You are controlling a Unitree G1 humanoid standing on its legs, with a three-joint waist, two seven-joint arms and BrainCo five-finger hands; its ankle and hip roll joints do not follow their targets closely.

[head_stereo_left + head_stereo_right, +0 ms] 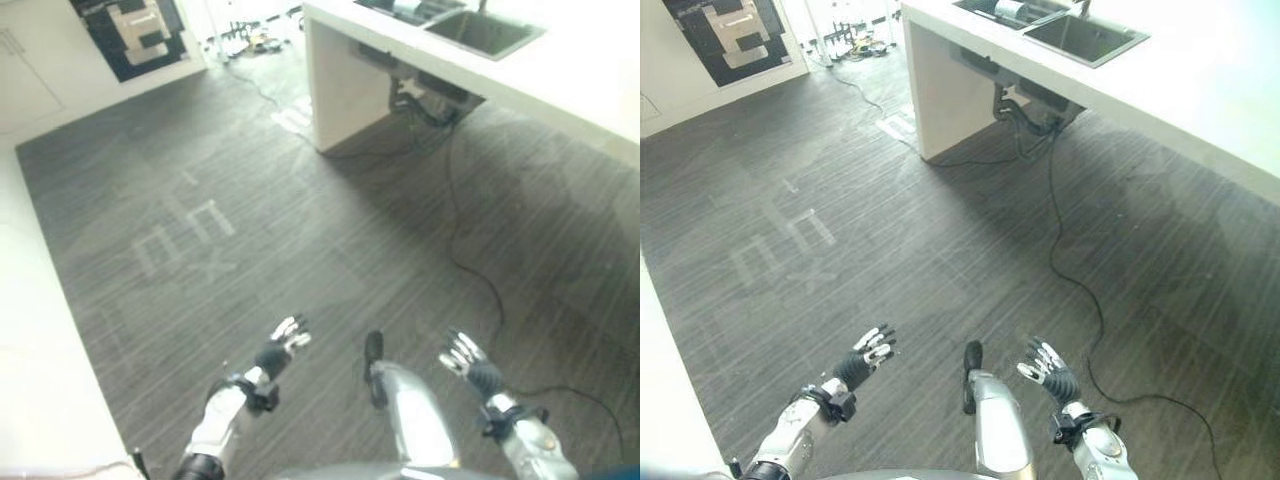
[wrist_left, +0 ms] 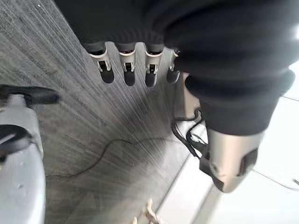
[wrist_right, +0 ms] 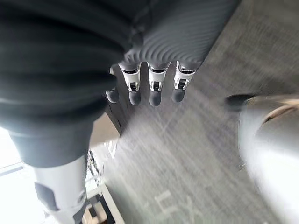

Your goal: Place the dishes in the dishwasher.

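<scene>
My left hand (image 1: 285,340) hangs low over the dark floor at the lower left, fingers (image 2: 127,70) straight and holding nothing. Level with it on the other side, my right hand (image 1: 462,356) has its fingers (image 3: 155,86) spread and is empty too. A white counter (image 1: 560,70) with a recessed sink (image 1: 482,32) runs across the far right. Something metallic (image 1: 1010,10) lies beside the sink at the far end, too small to tell what it is.
Dark wood-grain floor (image 1: 250,200) spreads ahead, with pale tape marks (image 1: 185,235) on it. A black cord (image 1: 470,260) trails from under the counter across the floor. A pale wall or cabinet edge (image 1: 30,330) borders the left side.
</scene>
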